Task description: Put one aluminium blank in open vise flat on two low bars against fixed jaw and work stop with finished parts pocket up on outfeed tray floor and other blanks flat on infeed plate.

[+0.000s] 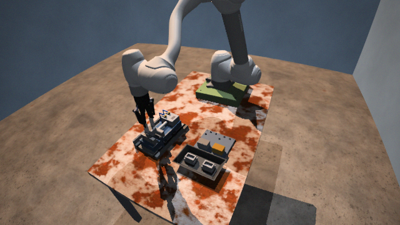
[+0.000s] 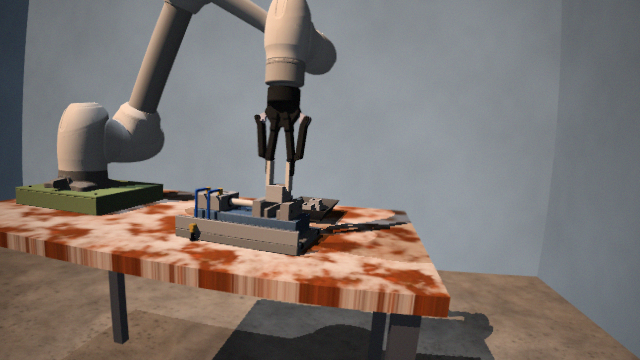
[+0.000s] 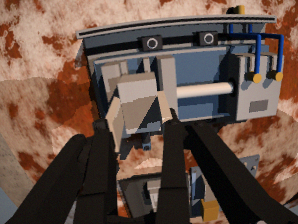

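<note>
My gripper (image 1: 149,124) (image 2: 279,184) (image 3: 140,104) points straight down over the vise (image 1: 162,135) (image 2: 240,230) (image 3: 200,72) and is shut on an aluminium blank (image 2: 278,193) (image 3: 135,96). The blank sits at the vise's narrow opening, at the end away from the hoses, with its top above the jaws. I cannot tell whether it rests on the bars. On the infeed plate (image 1: 216,135) lie one aluminium blank (image 1: 203,143) and one brass blank (image 1: 218,147), apart. Two finished parts (image 1: 190,159) (image 1: 209,166) sit pocket up and apart in the outfeed tray (image 1: 196,169).
The arm's green base block (image 1: 223,92) (image 2: 90,197) stands at the back of the table. The vise's block with two blue hoses (image 2: 207,197) (image 3: 262,63) is at its far end. The tray and plate lie right of the vise.
</note>
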Controlling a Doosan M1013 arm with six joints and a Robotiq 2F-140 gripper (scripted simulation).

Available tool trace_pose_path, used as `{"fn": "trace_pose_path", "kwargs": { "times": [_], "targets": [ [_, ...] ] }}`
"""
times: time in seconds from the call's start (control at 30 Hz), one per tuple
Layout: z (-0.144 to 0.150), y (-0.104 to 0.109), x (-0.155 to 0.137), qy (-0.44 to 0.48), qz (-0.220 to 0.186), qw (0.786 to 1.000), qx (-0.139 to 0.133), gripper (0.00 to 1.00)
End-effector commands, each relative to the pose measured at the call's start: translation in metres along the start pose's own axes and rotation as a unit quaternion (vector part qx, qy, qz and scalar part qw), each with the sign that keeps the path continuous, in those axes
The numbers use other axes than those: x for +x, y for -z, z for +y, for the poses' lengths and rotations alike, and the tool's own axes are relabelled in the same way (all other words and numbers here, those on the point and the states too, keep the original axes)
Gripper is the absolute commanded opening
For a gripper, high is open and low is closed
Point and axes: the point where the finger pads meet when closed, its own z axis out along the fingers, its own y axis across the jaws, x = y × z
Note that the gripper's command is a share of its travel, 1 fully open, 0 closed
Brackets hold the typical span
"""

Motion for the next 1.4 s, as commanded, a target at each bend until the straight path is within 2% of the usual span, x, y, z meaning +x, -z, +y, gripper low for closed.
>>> {"fn": "trace_pose_path", "kwargs": {
  "times": [0.0, 1.37],
  "targets": [
    [0.002, -0.006, 0.003, 0.0, 0.0, 1.0, -0.002, 0.0],
    [0.002, -0.016, 0.003, 0.0, 0.0, 1.0, -0.002, 0.0]
  ]
}}
